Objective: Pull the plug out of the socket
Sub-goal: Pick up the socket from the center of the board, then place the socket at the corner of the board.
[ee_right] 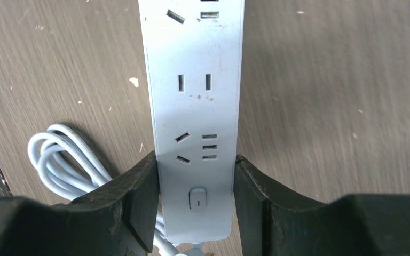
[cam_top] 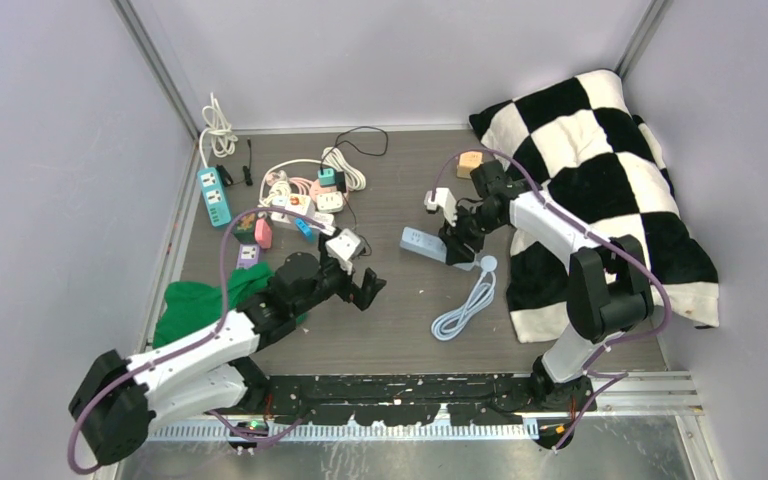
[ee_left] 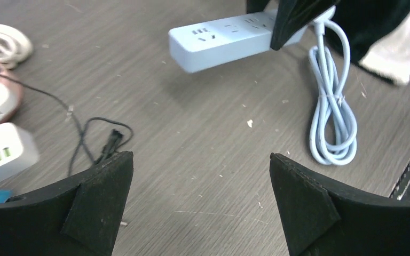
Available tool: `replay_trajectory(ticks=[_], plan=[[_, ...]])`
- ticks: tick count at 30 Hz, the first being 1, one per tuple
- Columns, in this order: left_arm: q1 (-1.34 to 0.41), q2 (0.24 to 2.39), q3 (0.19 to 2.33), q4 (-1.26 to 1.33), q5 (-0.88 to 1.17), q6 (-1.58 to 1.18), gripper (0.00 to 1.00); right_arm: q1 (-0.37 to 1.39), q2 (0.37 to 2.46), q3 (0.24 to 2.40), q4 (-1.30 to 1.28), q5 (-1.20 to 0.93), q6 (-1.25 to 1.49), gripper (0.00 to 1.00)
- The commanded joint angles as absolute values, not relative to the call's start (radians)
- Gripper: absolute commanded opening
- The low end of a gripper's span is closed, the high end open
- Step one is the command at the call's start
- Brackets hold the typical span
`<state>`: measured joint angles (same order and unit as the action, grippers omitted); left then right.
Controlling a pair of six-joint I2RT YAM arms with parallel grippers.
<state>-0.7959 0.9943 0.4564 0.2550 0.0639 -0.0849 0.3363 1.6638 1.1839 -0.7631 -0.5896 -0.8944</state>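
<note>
The grey wood-grain surface [cam_top: 400, 320] is bordered on the right by a black-and-white chequered cushion [cam_top: 600, 180]. A crumpled green cloth [cam_top: 195, 300] lies at the left, and beyond it a cluster of assorted power strips, adapters and cables [cam_top: 290, 205] is gathered.

The task's socket, a pale blue oblong plastic power strip [cam_top: 422, 243], is held above the surface right of centre. Its pale blue coiled cable [cam_top: 465, 310] is spread just beside it, towards the near edge.

The strip is pinched across its width at the switch end by the right claw [ee_right: 195, 170], one finger pressed against each long side. The left claw [ee_left: 200, 160] is spread wide with nothing between its fingers, and it hangs over bare surface well apart from the strip.

Every outlet shown in the right wrist view is empty, and no plug is seen on the strip's top face in the left wrist view. The pulling step is therefore judged to be done, as far as can be seen. Which item in the left-hand cluster is the removed plug cannot be told. What seems left is for the strip to be let go and the arms withdrawn.
</note>
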Motion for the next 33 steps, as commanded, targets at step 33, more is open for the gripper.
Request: replay_trajectory(ticks=[33], plan=[[-0.644,0.906,0.729,-0.16,-0.024,-0.383,1.0,0.062,1.581,0.986,-0.409,0.137,0.157,0.25]])
